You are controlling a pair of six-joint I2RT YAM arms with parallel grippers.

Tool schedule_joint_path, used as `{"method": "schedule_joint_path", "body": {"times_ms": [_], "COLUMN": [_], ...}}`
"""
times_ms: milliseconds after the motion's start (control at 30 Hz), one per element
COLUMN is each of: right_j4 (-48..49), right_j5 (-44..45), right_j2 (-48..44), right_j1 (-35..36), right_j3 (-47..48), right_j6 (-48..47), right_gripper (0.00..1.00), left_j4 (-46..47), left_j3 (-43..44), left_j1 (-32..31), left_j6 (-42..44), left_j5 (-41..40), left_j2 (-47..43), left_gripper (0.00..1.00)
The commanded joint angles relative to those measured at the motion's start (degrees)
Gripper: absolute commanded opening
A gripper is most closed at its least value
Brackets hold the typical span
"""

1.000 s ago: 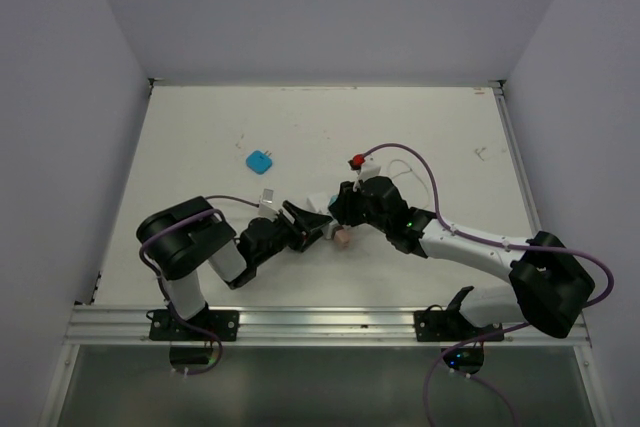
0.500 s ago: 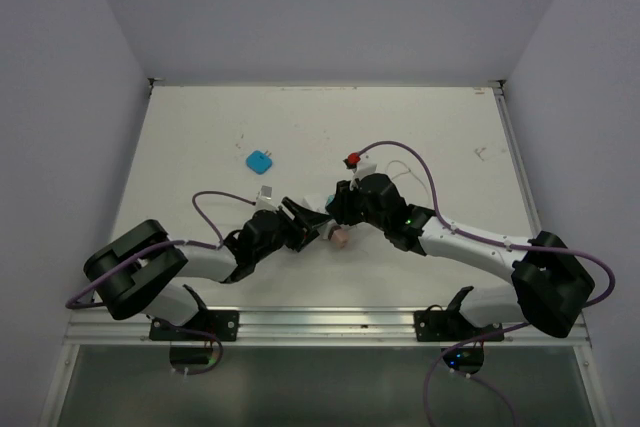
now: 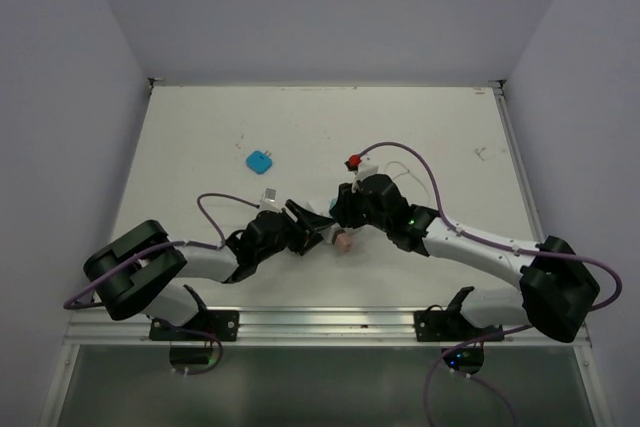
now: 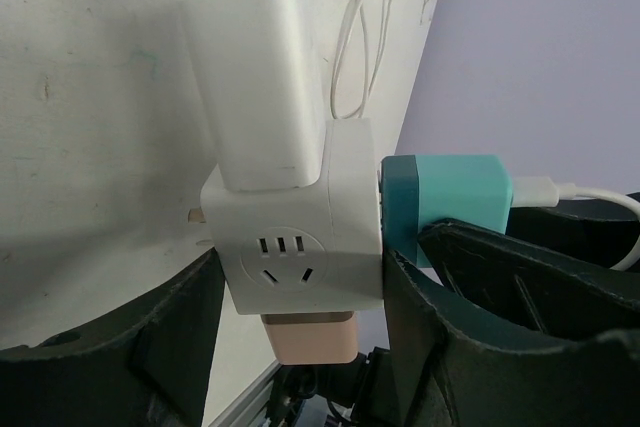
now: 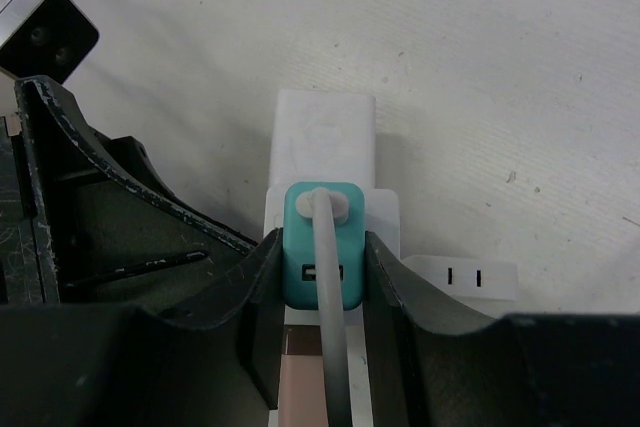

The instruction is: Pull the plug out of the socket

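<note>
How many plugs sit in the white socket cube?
3, as the left wrist view shows: white plug above, teal plug on the right, pink plug below. The socket's far face may hide more.

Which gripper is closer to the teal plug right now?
The right. The right gripper is clamped on the teal plug itself, one finger on each side. The left gripper holds the white socket that the plug sits in, just beside it.

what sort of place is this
Probably a robotics lab test cell: a white table boxed in by blank pale walls, with the left robot arm and right robot arm bolted to a metal rail at its near edge.
</note>
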Motion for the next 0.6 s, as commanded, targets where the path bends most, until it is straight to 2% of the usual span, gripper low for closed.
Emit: {"method": "schedule_joint_path", "body": {"times_ms": [0,567], "right_j4": [5.8,6.3], "right_j5": [2.5,3.8], "right_j2": [-5.6,-7.4], "right_j1": [0.0,-2.2], "right_j3": [5.0,6.5], "right_j6": [-0.2,-0.1], "right_gripper": [0.0,0.0], "left_j4": [-14.8,-17.6], "left_j3": [-2.7,-5.3], "left_j1": [0.9,0.3], "left_j6": [0.3,-1.2], "left_j5": [-7.0,-7.6], "left_j2": [0.3,0.7], "left_gripper": [0.0,0.0]}}
